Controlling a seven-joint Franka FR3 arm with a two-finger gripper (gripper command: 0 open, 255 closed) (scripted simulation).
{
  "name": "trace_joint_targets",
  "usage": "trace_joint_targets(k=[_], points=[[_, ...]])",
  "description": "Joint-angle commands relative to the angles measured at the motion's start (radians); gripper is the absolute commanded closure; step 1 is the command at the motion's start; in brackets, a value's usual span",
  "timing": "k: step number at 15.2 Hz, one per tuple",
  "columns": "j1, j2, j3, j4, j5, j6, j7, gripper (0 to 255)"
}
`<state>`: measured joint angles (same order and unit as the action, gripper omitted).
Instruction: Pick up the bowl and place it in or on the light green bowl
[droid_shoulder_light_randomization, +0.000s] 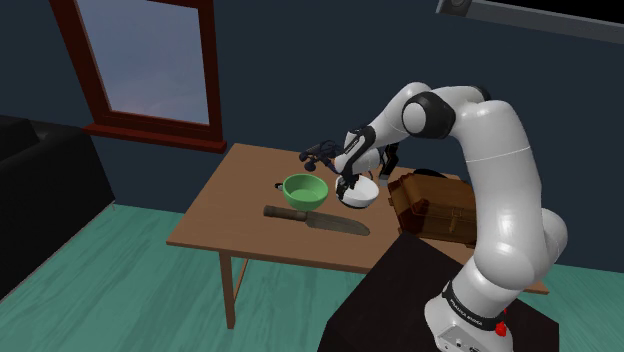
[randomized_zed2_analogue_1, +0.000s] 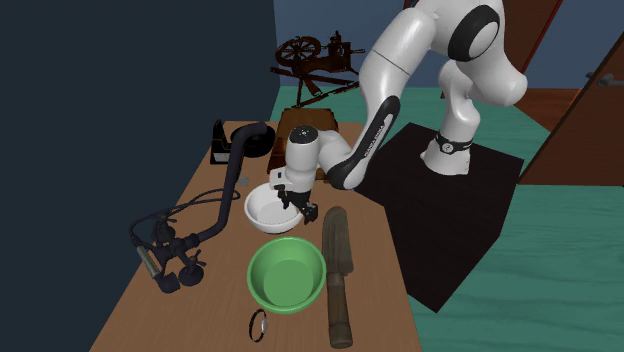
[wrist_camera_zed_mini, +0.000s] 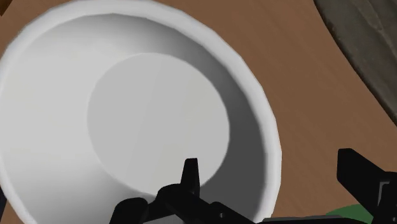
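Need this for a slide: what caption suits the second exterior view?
Tool at the white bowl rim, green bowl and knife close by on the table.

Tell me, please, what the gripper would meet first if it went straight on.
Most likely the white bowl: the open gripper straddles its rim, so the inner finger would reach the bowl's inside, though the outer may touch the table first; depth is unclear.
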<state>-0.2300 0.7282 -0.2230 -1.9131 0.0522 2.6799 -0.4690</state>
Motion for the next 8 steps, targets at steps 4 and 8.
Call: trace_joint_targets(k=[4, 8], points=[[-0.01, 0.048, 0.009, 0.025, 0.006, 0.023, -0.003, 0], [-0.01, 0.048, 0.009, 0.025, 0.006, 0.023, -0.003, 0]])
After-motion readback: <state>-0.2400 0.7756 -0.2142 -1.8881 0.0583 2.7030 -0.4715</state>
